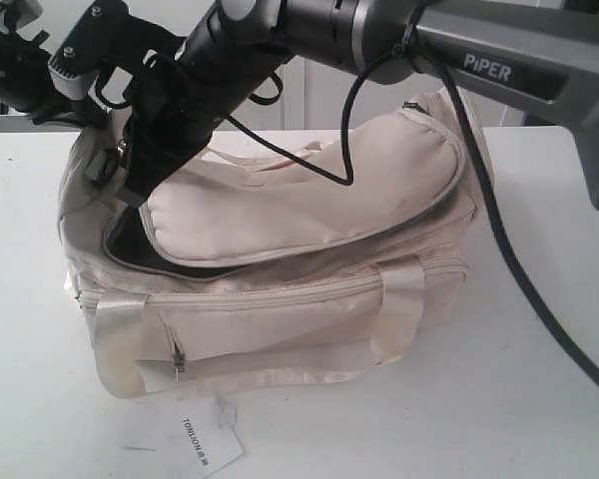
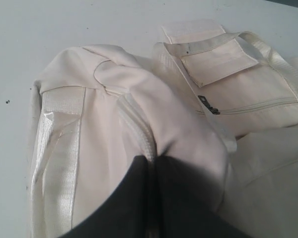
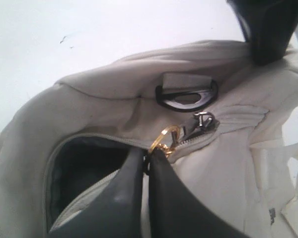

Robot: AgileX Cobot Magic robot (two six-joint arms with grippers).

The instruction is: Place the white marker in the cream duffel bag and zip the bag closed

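My right gripper [image 3: 148,156]: closed on the gold zip-pull ring [image 3: 165,137].
Open mouth of the cream duffel bag [image 3: 104,94] lies just beside it.

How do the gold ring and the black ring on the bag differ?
The gold ring is small, round and pinched by the right gripper; the black ring is larger, D-shaped and free in a fabric loop. Both sit at one end of the cream duffel bag.

Bright flat light, cream duffel bag [image 1: 299,215] softly washed out
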